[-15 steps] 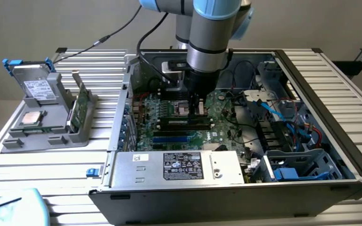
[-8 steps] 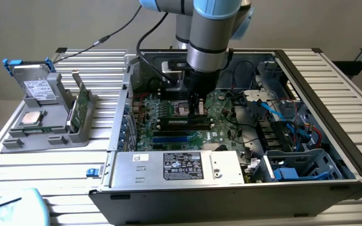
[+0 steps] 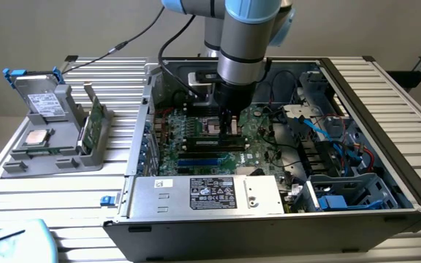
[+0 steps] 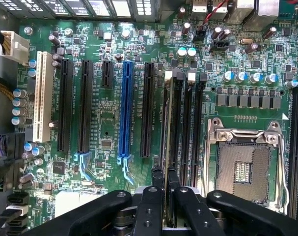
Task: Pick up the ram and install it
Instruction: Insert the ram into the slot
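Tool (image 4: 166,186) pinches ram (image 4: 167,110) edge-on, low over motherboard (image 4: 104,123), lined along memory slots (image 4: 191,123) beside CPU socket (image 4: 244,164). Cannot tell if seated. Judgement: keep stick upright, parallel to slot, notch matched, press evenly.

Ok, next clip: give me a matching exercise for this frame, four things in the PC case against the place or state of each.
Things:
1. ram
2. CPU socket
3. blue slot
4. power supply

Places or states:
A. silver box with a black label, at the case's near edge in the exterior view
B. empty, framed in metal
C. held on edge by the tool
D. black slots on both sides

Pairs: 1-C, 2-B, 3-D, 4-A.
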